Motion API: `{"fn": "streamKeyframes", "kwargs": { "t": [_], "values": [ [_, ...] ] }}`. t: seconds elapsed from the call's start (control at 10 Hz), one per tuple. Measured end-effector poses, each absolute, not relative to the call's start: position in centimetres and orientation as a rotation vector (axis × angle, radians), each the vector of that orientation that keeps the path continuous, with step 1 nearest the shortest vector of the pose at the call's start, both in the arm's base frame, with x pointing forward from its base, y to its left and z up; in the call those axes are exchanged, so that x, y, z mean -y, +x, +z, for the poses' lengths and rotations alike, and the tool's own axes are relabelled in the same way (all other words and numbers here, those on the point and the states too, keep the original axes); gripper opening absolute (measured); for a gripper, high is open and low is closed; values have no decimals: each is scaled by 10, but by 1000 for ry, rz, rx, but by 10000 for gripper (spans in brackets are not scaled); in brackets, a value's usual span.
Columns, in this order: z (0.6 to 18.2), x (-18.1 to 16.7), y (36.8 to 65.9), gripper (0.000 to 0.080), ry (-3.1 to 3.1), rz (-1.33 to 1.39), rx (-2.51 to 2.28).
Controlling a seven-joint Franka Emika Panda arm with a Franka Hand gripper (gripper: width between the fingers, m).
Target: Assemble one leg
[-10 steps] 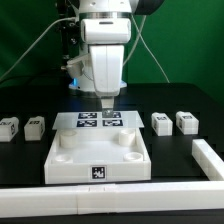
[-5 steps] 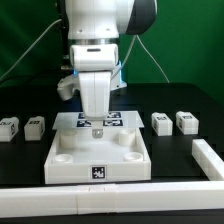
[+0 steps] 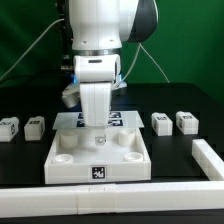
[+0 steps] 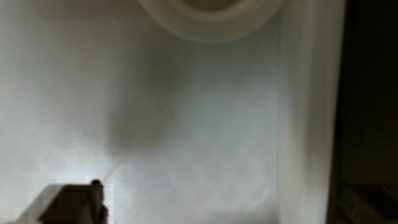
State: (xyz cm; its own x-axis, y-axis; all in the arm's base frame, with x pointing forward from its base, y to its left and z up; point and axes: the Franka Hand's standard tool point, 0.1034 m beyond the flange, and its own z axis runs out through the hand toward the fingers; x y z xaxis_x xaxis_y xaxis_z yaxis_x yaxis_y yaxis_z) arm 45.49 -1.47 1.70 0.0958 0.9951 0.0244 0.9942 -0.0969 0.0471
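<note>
While the arm (image 3: 100, 30) stands tall at the back of the black table (image 3: 30, 155), its last links turn straight down. Its white wrist block hangs upright above the rear half of the white tray (image 3: 65, 170). The gripper (image 3: 100, 137) is at the tray's rear wall, roughly midway between the 2 rear corner sockets. I cannot tell whether it touches the floor. Its fingers stand wide apart. What is between them, if anything, cannot be made out.

All 4 legs lie on the table, well apart from the gripper and outside the tray. On the exterior view's left sit the outer left leg (image 3: 10, 127) and the inner left leg (image 3: 35, 127), side by side. On the exterior view's right sit the inner right leg (image 3: 161, 123) and the outer right leg (image 3: 186, 122), also side by side.

Behind the tray the marker board (image 3: 123, 119) lies flat, its middle hidden by the wrist block. A low white rail (image 3: 110, 196) runs along the front edge.

From the wrist view, the tray floor (image 4: 178, 120) fills the left and middle of the picture as a blurred white surface. One round socket (image 4: 214, 15) shows at the edge, and 1 dark finger (image 4: 71, 205) shows in each lower corner.
</note>
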Motion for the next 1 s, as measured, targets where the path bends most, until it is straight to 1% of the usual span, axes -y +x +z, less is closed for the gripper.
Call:
{"fn": "streamKeyframes", "kwargs": {
  "t": [0.1,0.3,0.4,0.5,0.6,0.7,1.0],
  "values": [
    [17,15,455,650,2314,77,-2097],
    [16,16,454,382,2315,76,-2097],
    [16,16,454,382,2315,75,-2097],
    [16,16,454,245,2315,75,-2097],
    [16,16,454,74,2316,75,-2097],
    [16,16,454,58,2317,75,-2095],
    [16,16,454,58,2318,75,-2094]
  ]
}}
